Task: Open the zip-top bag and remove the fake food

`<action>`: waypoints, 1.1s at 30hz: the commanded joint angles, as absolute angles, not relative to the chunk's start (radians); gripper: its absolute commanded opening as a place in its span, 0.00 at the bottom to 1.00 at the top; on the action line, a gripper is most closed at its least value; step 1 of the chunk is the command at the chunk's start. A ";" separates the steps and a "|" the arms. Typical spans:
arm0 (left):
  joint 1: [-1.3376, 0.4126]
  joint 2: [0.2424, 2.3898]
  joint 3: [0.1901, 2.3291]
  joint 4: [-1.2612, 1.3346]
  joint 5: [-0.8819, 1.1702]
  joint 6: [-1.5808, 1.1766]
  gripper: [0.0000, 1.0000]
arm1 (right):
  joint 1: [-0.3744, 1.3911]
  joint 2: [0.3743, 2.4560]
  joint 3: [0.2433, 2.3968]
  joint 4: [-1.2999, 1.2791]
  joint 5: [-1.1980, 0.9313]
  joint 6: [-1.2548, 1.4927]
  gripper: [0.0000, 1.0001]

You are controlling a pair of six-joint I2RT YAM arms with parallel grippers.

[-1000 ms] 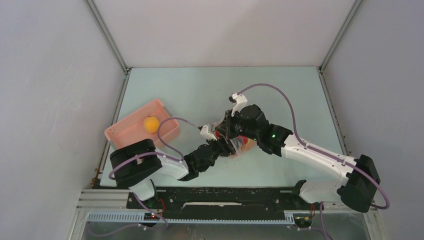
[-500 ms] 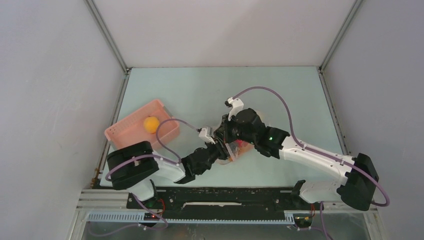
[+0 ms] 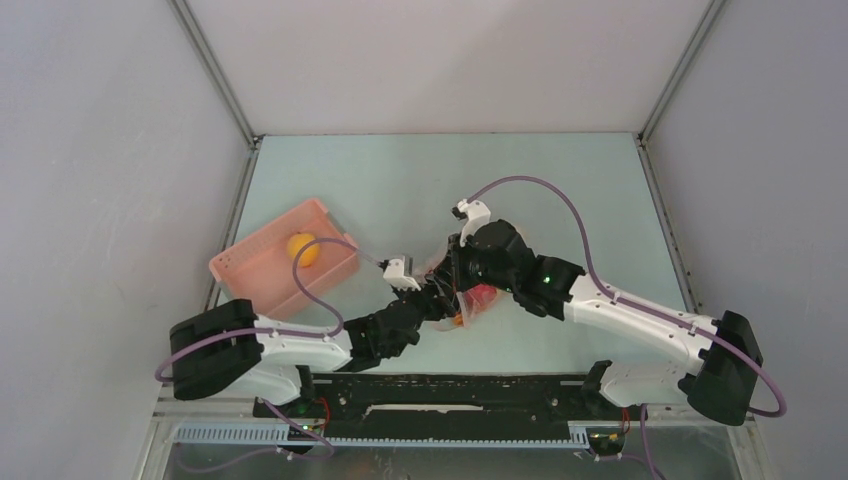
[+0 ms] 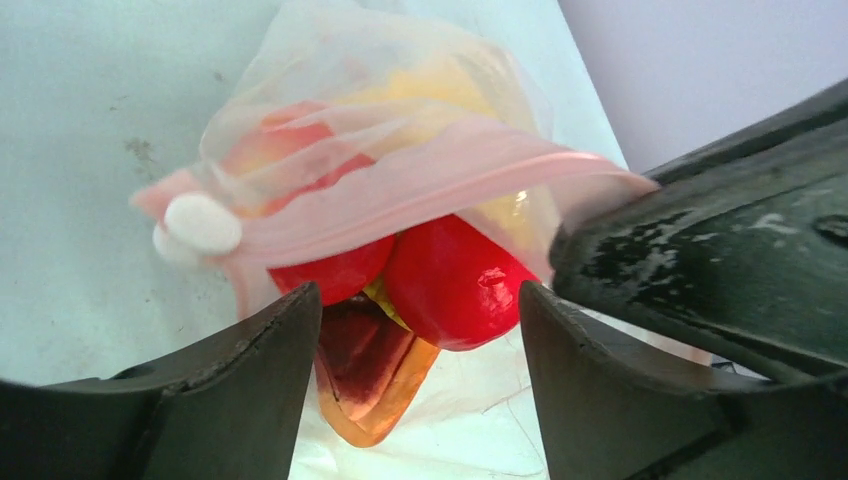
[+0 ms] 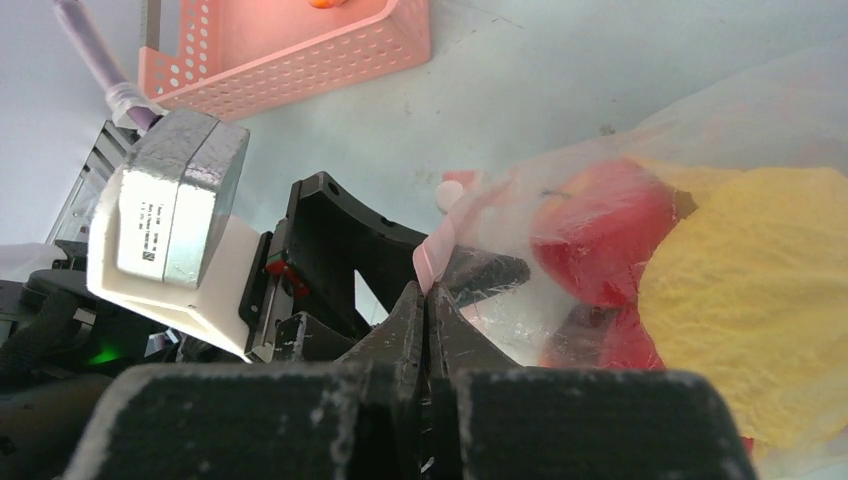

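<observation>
We find no text, number or brand that we can read in any view. The nearest thing to writing is on the grey housing (image 5: 175, 190) at the left arm's wrist, seen from the right wrist camera: its side face carries a few short rows of small dark marks, too small and blurred for us to make out a single character. On the zip-top bag (image 4: 400, 190) we can make out no lettering in either wrist view. In the top view everything is too small for us to tell any print.
</observation>
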State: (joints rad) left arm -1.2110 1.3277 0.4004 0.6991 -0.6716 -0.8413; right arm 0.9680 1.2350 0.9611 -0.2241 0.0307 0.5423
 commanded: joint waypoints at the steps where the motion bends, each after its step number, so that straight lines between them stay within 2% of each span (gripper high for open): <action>1: -1.215 1.354 0.449 0.677 -0.732 -0.846 0.78 | 0.977 1.234 0.973 -0.181 0.024 0.554 0.00; 10: -1.215 1.464 0.412 1.016 -0.573 -0.760 0.79 | 0.981 1.269 0.972 -0.145 -0.042 0.577 0.00; 18: -1.196 1.550 0.461 1.020 -0.563 -0.775 0.84 | 0.983 1.283 0.973 -0.137 -0.104 0.601 0.00; 22: -1.183 1.601 0.458 1.100 -0.560 -0.754 0.86 | 0.996 1.285 0.973 -0.130 -0.122 0.624 0.00; 30: -1.180 1.683 0.459 1.240 -0.519 -0.707 0.87 | 1.006 1.303 0.973 -0.108 -0.143 0.667 0.00; 33: -1.180 1.687 0.446 1.231 -0.536 -0.714 0.83 | 1.007 1.304 0.972 -0.108 -0.139 0.665 0.00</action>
